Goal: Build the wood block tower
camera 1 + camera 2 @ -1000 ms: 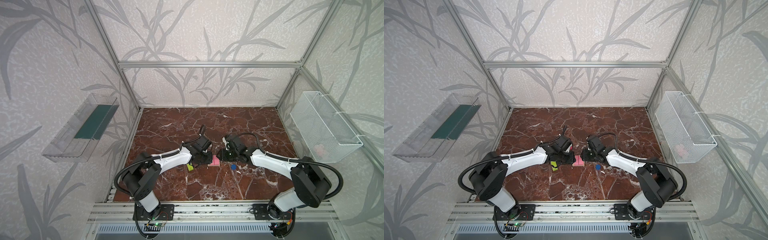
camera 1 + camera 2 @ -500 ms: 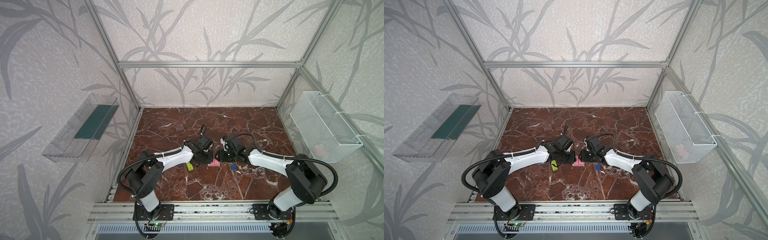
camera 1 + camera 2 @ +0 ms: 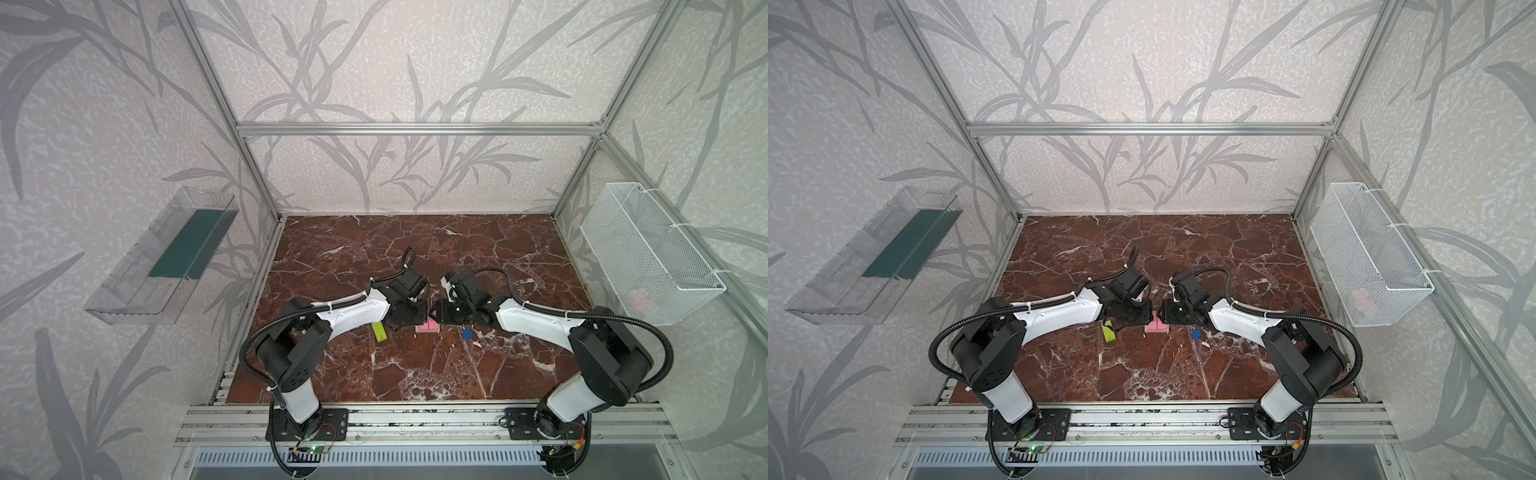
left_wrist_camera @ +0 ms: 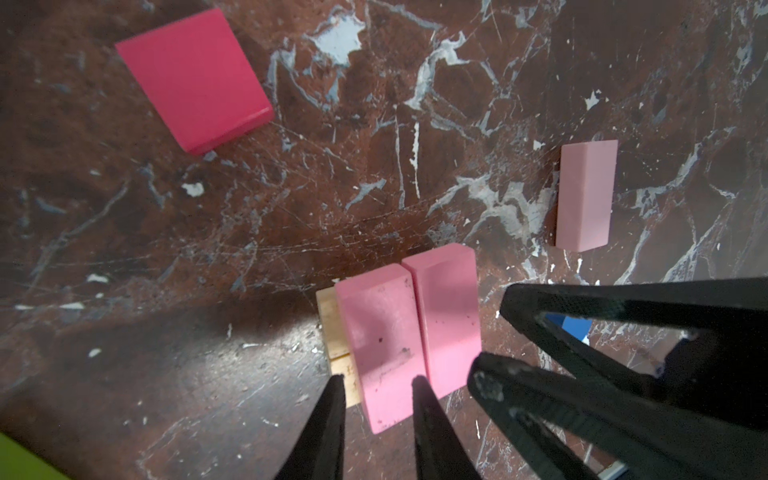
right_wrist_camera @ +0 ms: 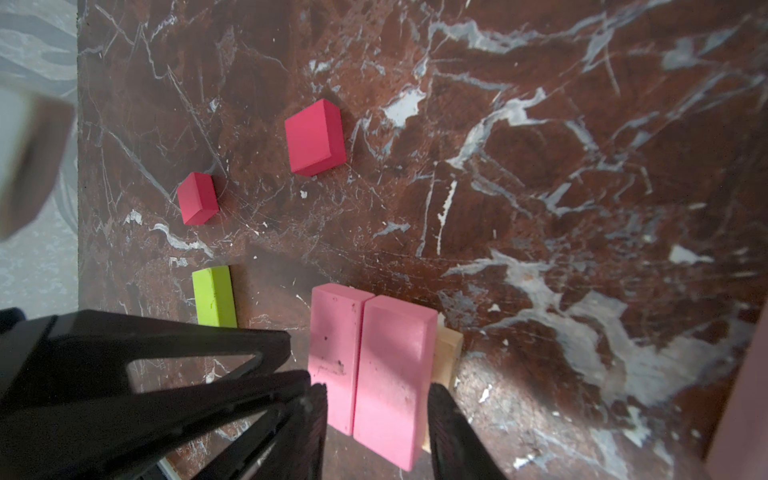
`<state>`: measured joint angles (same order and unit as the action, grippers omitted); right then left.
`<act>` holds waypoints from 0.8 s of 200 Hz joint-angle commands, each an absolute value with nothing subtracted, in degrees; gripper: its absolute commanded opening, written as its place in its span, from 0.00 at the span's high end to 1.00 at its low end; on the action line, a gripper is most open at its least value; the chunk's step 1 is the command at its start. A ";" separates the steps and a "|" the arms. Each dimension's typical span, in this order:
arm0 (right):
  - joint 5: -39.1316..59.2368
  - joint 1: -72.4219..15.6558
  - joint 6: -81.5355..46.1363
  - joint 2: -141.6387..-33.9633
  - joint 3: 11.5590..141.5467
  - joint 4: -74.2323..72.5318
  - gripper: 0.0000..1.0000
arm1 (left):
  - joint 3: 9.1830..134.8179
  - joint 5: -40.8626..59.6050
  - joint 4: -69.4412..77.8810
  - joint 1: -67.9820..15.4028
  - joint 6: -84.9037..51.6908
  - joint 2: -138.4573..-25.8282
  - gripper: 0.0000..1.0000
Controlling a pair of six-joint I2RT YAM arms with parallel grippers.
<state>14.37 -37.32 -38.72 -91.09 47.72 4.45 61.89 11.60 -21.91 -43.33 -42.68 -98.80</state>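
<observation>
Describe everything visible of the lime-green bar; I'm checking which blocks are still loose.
The lime-green bar is a small painted rectangular block with crisp edges and a matte finish. It lies flat on the brown marbled table, loose, apart from the pink bars. Nothing grips it; in the right wrist view black hardware covers one end. In a top view it lies close beside the left arm.
</observation>
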 commanded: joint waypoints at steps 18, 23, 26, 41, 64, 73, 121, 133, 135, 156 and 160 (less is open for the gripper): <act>15.20 -36.84 -38.57 -92.28 46.85 3.38 0.61 | 64.37 10.29 -23.02 -42.98 -43.42 -100.50 0.73; 15.29 -36.88 -38.58 -92.28 46.85 3.28 0.62 | 64.42 10.29 -23.02 -42.98 -43.46 -100.67 0.73; 15.29 -36.87 -38.63 -92.36 46.78 3.26 0.62 | 64.47 10.31 -23.02 -43.01 -43.51 -100.72 0.73; 15.29 -36.81 -38.67 -92.29 46.67 2.99 0.62 | 64.50 10.29 -22.69 -42.98 -43.59 -100.89 0.73; 15.29 -36.75 -38.76 -92.45 46.56 2.98 0.63 | 64.60 10.45 -22.23 -42.98 -43.76 -101.05 0.74; 15.38 -36.78 -38.76 -92.53 46.58 2.91 0.63 | 64.68 10.51 -22.16 -42.98 -43.77 -101.24 0.74; 15.78 -36.74 -39.13 -92.98 46.41 2.37 0.63 | 64.78 10.98 -21.63 -42.98 -44.03 -101.85 0.76; 15.77 -36.80 -39.20 -93.14 46.41 2.21 0.63 | 64.86 11.07 -21.61 -42.98 -44.12 -102.02 0.77; 15.74 -36.75 -39.20 -93.11 46.41 2.22 0.63 | 64.93 11.12 -21.55 -42.98 -44.12 -102.06 0.77; 15.83 -36.76 -39.29 -93.23 46.47 2.27 0.64 | 65.09 11.09 -21.62 -42.98 -44.13 -102.17 0.78; 15.82 -36.74 -39.29 -93.25 46.46 2.23 0.65 | 65.12 11.07 -21.57 -42.98 -44.19 -102.19 0.77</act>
<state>15.46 -37.06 -39.18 -92.68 47.05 2.87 63.40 11.62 -21.80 -43.33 -43.57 -101.47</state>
